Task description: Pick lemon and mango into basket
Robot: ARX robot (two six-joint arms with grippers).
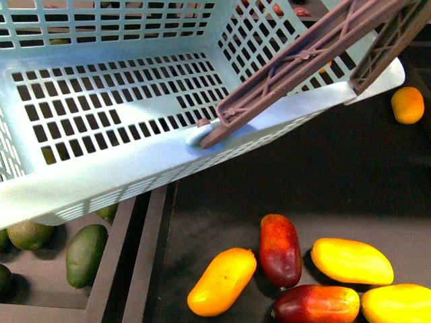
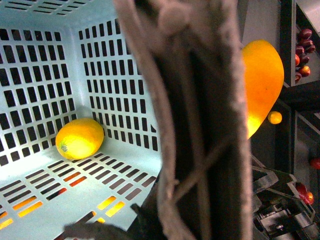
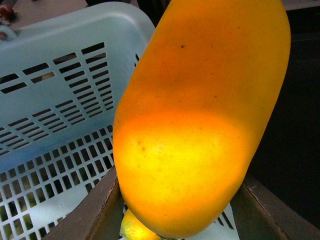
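Note:
The light teal basket [image 1: 101,175] hangs tilted in the front view, its brown handle [image 1: 303,60] raised at the upper right. My left gripper is shut on the handle [image 2: 200,125], which fills the left wrist view and hides the fingers. The lemon [image 2: 80,138] lies on the basket floor in a corner. My right gripper is shut on the mango [image 3: 200,125], a large yellow-orange fruit that fills the right wrist view. It hangs above the basket's wall [image 3: 60,100]. The lemon [image 3: 137,229] peeks out beneath it. The mango also shows past the handle in the left wrist view [image 2: 262,90].
Below the basket on the dark surface lie yellow-orange mangoes [image 1: 222,281] [image 1: 351,261] and dark red mangoes [image 1: 280,249]. Green oval fruits [image 1: 85,254] lie in a tray at the lower left. An orange fruit [image 1: 407,104] sits at the right. Shelves with small red fruits [image 2: 302,42] show behind.

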